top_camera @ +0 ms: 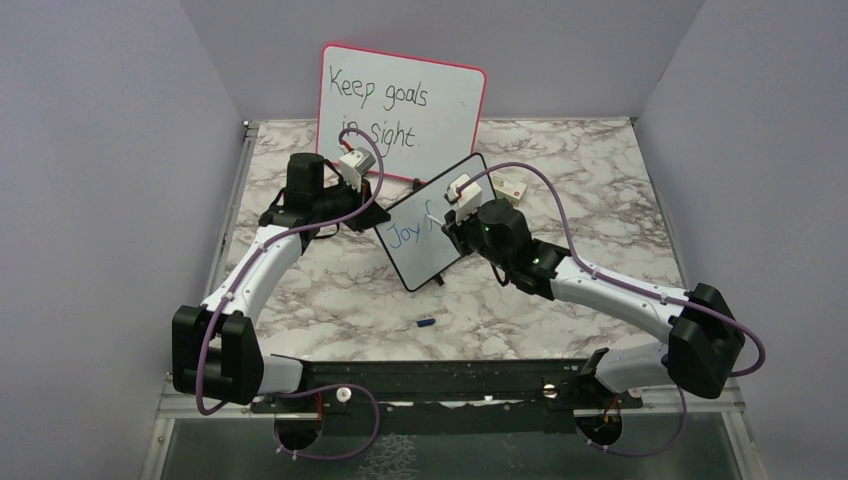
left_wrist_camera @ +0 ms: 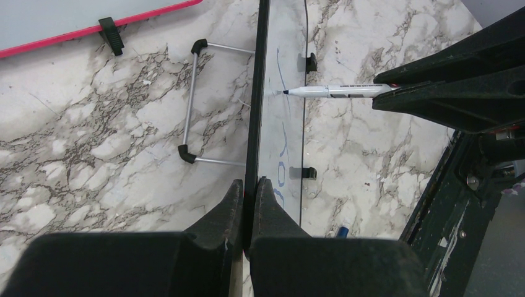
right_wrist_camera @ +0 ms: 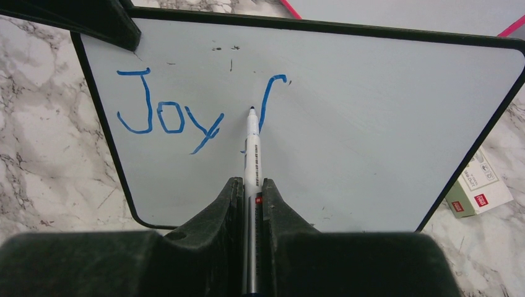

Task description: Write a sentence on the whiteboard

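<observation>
Closest to the right wrist camera are my own dark fingers: my right gripper is narrow and pinches a white marker between its pads. Small print runs along the barrel, but it is too small for me to read. Its blue tip points straight away from me at the whiteboard, at or just off the surface; I cannot tell if it touches.

On the board I can read the sentence in blue so far: "Joy", and after it one hooked stroke like the top of an "f". The tip is just left of this stroke, level with the top of the "y".

The black-framed board stands tilted on its feet near the middle of the marble table. In the top view its long axis goes from near left to far right, and the writing face is turned to my right arm. My left gripper is closed on the frame at the top edge near the left corner, one finger on each side.

Behind it a larger pink-framed board leans against the back wall, and in black it says "Keep goals in sight". A wire stand sits just behind the small board. A small box with a red label, which I cannot read, lies beside the board's right corner. A little blue cap lies on the table in front, well apart from the board.
</observation>
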{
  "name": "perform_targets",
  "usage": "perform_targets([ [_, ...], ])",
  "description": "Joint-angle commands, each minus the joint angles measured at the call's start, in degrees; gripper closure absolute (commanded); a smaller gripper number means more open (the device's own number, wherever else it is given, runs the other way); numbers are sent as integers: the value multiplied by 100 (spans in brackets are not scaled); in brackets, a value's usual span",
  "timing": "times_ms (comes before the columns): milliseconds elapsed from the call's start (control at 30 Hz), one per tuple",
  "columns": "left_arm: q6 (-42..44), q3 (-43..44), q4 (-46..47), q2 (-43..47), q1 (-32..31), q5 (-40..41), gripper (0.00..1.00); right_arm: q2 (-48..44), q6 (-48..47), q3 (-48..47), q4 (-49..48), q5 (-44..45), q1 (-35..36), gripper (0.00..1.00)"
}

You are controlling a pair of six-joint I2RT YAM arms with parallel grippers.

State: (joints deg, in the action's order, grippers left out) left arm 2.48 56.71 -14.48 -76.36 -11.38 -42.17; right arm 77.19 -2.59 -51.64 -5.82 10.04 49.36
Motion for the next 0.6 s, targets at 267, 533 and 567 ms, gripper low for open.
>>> perform_targets([
  [267, 294, -107, -473, -196, -54, 576, 100, 103, -31, 7, -254, 439, -50, 100],
  [533, 293, -102, -467, -205, -53, 561, 100, 113, -31, 21, -266, 586, -63, 99],
  [567, 290, -100, -468, -205, -53, 557, 100, 117, -31, 30, -270, 591, -67, 99],
])
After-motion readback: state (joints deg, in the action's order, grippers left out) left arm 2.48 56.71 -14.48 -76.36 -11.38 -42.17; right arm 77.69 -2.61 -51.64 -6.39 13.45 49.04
